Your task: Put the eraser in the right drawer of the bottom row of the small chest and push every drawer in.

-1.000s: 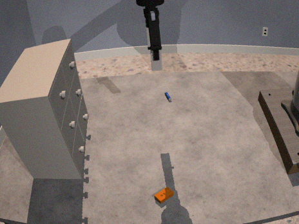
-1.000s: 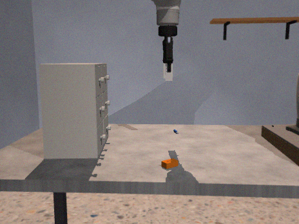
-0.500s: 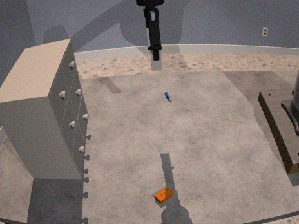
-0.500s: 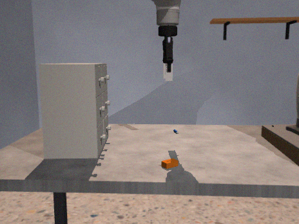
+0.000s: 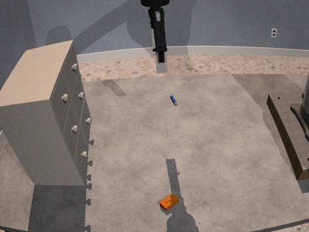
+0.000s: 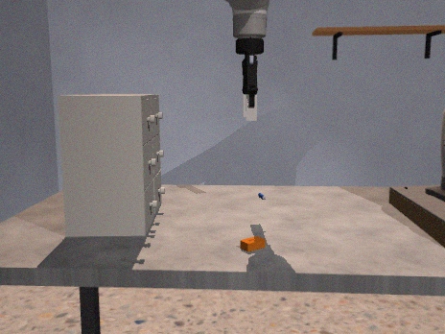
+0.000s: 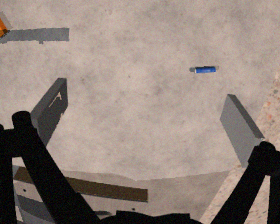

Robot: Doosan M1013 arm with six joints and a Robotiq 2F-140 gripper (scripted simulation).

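Note:
The eraser is an orange block lying flat on the table near its front edge; it also shows in the exterior view and at the left edge of the wrist view. The small beige chest stands at the left, its drawer fronts with white knobs facing the table's middle. All drawers look pushed in. The knob of the bottom row's right drawer is on the far side. My gripper hangs high above the far middle of the table, open and empty, far from eraser and chest.
A small blue cylinder lies on the table below and a little behind the gripper. The arm's dark base plate is at the right edge. A wall shelf hangs at the back right.

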